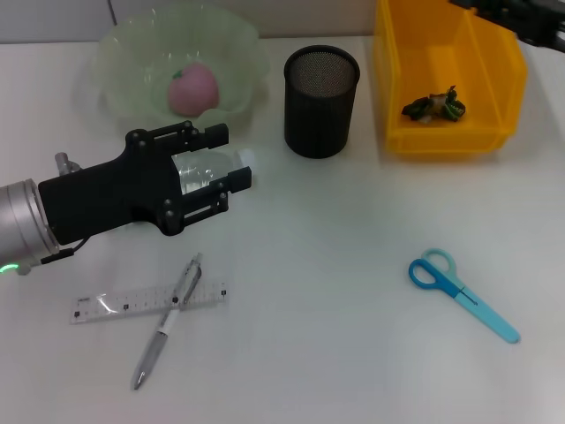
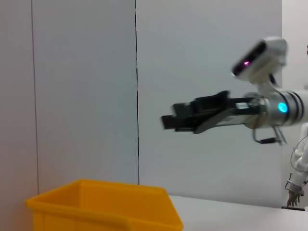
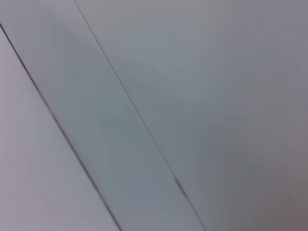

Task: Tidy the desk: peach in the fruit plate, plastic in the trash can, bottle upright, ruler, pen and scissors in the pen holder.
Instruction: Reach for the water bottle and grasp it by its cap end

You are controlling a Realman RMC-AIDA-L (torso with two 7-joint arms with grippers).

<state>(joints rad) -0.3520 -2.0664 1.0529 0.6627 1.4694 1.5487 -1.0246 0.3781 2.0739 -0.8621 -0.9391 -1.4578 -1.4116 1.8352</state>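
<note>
Head view: left end effector (image 1: 231,159) spread w/ bottle (image 1: 210,168) lying btwn its fingers, below fruit plate (image 1: 115,53).

Office-like lab: white desk (image 1: 353,353), grey partition panels (image 2: 86,96), robot arms.

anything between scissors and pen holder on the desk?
Nothing: in the head view, only bare desk lies between the scissors and the pen holder.

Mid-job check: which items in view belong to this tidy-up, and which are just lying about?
Job items: peach in fruit plate; bottle at left gripper; ruler; pen; scissors; pen holder; trash can holding plastic.
Lying about: nothing visible.
</note>
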